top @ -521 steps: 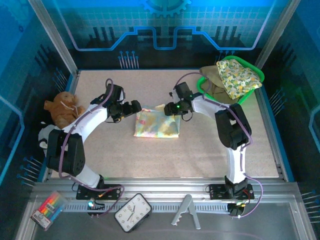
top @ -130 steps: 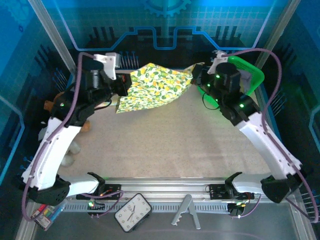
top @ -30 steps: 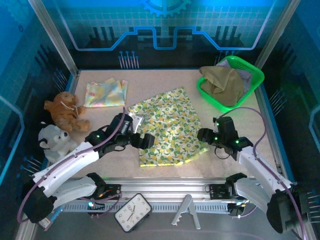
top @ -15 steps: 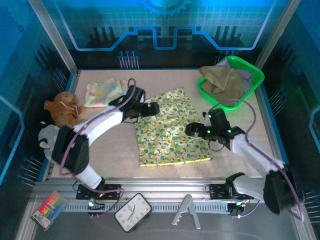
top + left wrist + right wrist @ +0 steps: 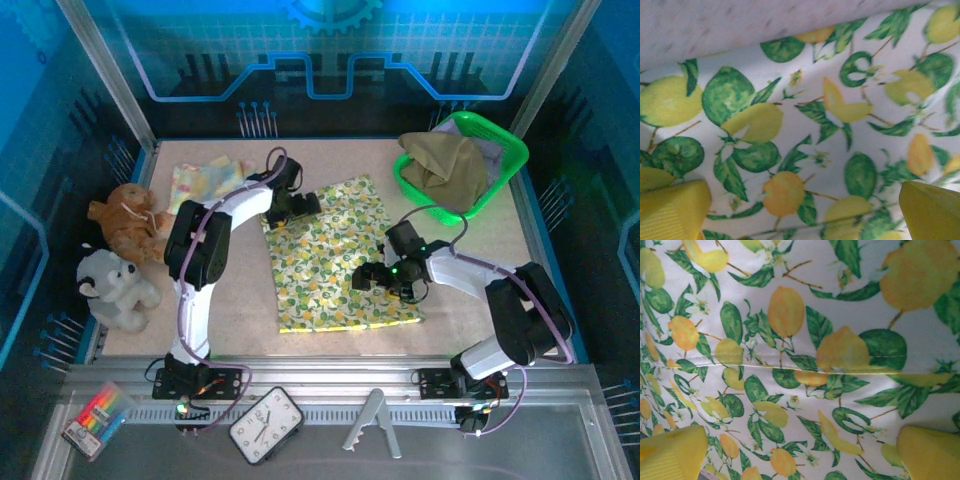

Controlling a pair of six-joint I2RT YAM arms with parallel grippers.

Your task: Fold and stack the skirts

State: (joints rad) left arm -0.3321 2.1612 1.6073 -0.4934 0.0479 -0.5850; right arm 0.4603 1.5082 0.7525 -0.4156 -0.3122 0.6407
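A lemon-print skirt (image 5: 335, 255) lies spread flat in the middle of the table. My left gripper (image 5: 300, 203) hovers open over its far left corner; in the left wrist view the yellow fingertips (image 5: 672, 210) stand wide apart above the print (image 5: 805, 125), close to the cloth's edge, with nothing between them. My right gripper (image 5: 368, 277) is open over the skirt's right half, and its fingertips (image 5: 670, 452) frame the print and a hem seam (image 5: 790, 367). An olive-khaki skirt (image 5: 445, 165) is heaped in the green basket (image 5: 510, 150).
A folded pale pastel cloth (image 5: 205, 180) lies at the far left of the table. A brown plush toy (image 5: 125, 215) and a grey one (image 5: 115, 285) sit by the left edge. The basket stands in the far right corner. Bare table lies left and right of the spread skirt.
The left gripper swung from the skirt's near left side up to its far left corner. The right gripper moved from the right edge inward over the cloth and opened wide.
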